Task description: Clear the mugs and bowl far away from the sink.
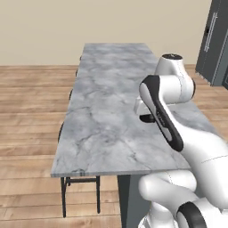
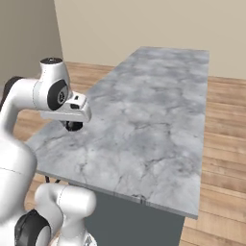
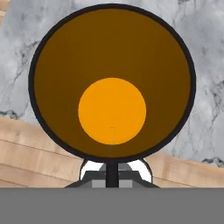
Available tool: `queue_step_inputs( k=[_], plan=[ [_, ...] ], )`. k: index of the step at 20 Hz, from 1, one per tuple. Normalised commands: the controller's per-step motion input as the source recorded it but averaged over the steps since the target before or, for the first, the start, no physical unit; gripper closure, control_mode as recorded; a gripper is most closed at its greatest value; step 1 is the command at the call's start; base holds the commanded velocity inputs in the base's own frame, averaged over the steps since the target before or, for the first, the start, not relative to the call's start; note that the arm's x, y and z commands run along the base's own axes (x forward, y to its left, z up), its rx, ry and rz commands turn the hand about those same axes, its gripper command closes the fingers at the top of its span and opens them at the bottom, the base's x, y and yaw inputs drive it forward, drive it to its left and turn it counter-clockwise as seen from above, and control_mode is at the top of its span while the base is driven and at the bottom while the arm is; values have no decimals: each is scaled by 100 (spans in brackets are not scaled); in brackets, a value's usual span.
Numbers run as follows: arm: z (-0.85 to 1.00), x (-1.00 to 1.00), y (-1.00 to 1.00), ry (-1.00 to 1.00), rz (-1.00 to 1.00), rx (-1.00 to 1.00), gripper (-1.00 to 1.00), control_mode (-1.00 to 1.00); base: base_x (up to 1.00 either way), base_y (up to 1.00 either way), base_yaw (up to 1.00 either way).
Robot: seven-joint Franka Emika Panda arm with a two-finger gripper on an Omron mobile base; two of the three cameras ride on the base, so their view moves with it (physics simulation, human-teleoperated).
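The black mug (image 3: pixel 112 83) fills the hand view, its handle pinched in the shut jaws, hanging well above the counter (image 1: pixel 107 116) toward the near short end, so it should be lowered level, further inward where bare marble gives plenty of room.

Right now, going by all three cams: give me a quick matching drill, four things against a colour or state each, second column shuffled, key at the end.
Things:
1. mug
2. counter
3. floor
4. pincer

Colour or state:
A. brown wooden planks
B. shut on the mug's handle
C. black outside, orange inside
D. grey, marbled

Pairs: 1-C, 2-D, 3-A, 4-B
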Motion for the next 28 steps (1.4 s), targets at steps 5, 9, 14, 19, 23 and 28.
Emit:
queue_step_inputs(
  k=[5,9,14,19,23,28],
  plan=[
    [-58,46,21,10,-8,-1,100,-100,0,0,0],
    [-62,53,8,5,0,0,100,-100,0,0,0],
    [-58,54,7,1,0,0,100,-100,0,0,0],
    [-57,47,21,0,0,0,100,-100,0,0,0],
    [-33,54,14,0,0,0,100,-100,0,0,0],
    [-38,42,22,0,0,0,100,-100,0,0,0]
  ],
)
